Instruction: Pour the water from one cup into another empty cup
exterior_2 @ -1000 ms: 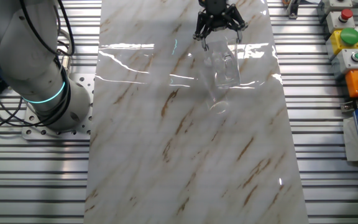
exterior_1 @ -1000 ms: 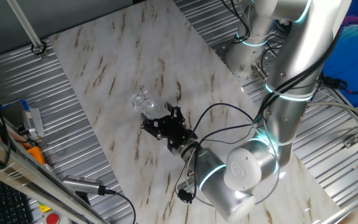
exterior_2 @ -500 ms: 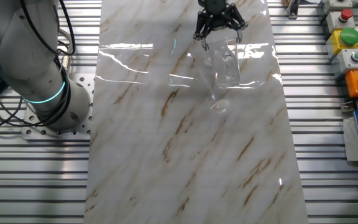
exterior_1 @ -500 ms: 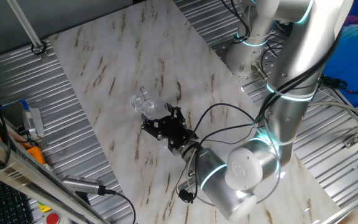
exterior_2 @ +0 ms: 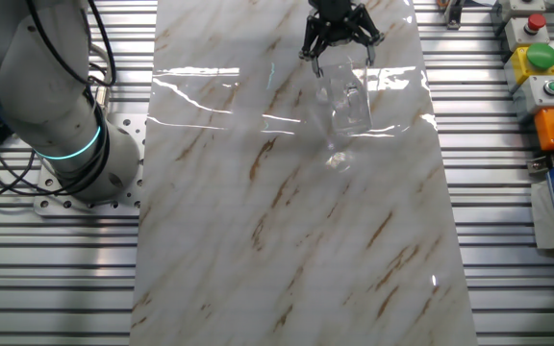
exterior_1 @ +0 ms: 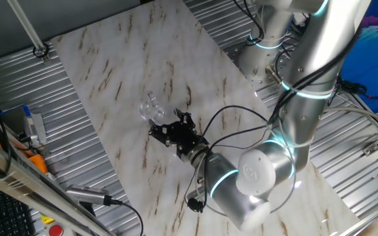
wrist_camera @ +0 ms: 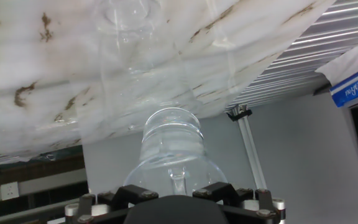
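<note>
My gripper (exterior_1: 170, 129) is shut on the larger clear tumbler (exterior_1: 158, 116) and holds it tipped over above the marble table, mouth away from the hand. In the other fixed view the gripper (exterior_2: 337, 50) is at the table's far edge, with the tumbler (exterior_2: 346, 96) stretching out from it. The smaller clear cup (exterior_1: 147, 103) stands on the marble just beyond the tumbler's mouth, and shows faintly in the other fixed view (exterior_2: 338, 159). In the hand view my gripper (wrist_camera: 178, 190) clasps the tumbler (wrist_camera: 169, 146), and the small cup (wrist_camera: 124, 14) lies ahead. Water shows only as faint glints in the tumbler.
The marble table (exterior_2: 287, 240) is ringed by ribbed metal decking. A control box with coloured buttons (exterior_2: 541, 67) sits at the right in the other fixed view. A blue-and-white box (exterior_1: 30, 124) and cables lie at the left edge.
The gripper stays in place with the tumbler. The glass reflections near the small cup have shifted slightly, as if the tumbler tipped a little more. The upper arm has moved a little.
</note>
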Motion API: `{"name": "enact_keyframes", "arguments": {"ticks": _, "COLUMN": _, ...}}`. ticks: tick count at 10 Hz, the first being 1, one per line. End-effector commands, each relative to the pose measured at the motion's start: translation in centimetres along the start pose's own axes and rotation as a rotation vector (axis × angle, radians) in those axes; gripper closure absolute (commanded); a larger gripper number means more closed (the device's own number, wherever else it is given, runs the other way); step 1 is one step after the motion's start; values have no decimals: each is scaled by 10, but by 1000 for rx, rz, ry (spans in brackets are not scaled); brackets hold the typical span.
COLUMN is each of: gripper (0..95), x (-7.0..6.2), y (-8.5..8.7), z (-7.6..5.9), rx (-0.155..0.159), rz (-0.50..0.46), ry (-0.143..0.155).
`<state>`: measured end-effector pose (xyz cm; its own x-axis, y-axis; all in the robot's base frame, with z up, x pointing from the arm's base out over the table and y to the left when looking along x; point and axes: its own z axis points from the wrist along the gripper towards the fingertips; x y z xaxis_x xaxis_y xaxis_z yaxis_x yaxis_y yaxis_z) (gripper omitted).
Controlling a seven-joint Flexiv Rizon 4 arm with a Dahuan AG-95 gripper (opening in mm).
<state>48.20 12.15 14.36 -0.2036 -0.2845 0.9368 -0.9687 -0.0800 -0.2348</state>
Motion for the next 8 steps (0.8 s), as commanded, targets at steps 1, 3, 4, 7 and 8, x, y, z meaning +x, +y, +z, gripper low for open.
{"name": "enact_keyframes", "arguments": {"ticks": 1, "gripper": 950, "x": 2, "y": 1, "z": 2, "rx": -7, "rz": 4, "ry": -42}}
{"name": "enact_keyframes", "arguments": {"ticks": 3, "gripper": 950, "x": 5, "y": 2, "z": 6, "rx": -18, "rz": 20, "ry": -99}}
{"name": "enact_keyframes", "arguments": {"ticks": 4, "gripper": 950, "x": 7, "y": 3, "z": 8, "rx": -24, "rz": 26, "ry": -127}}
{"name": "enact_keyframes", "arguments": {"ticks": 7, "gripper": 950, "x": 11, "y": 5, "z": 13, "rx": -43, "rz": 50, "ry": -221}}
{"name": "enact_keyframes", "arguments": {"ticks": 8, "gripper": 950, "x": 12, "y": 5, "z": 14, "rx": -51, "rz": 58, "ry": -257}}
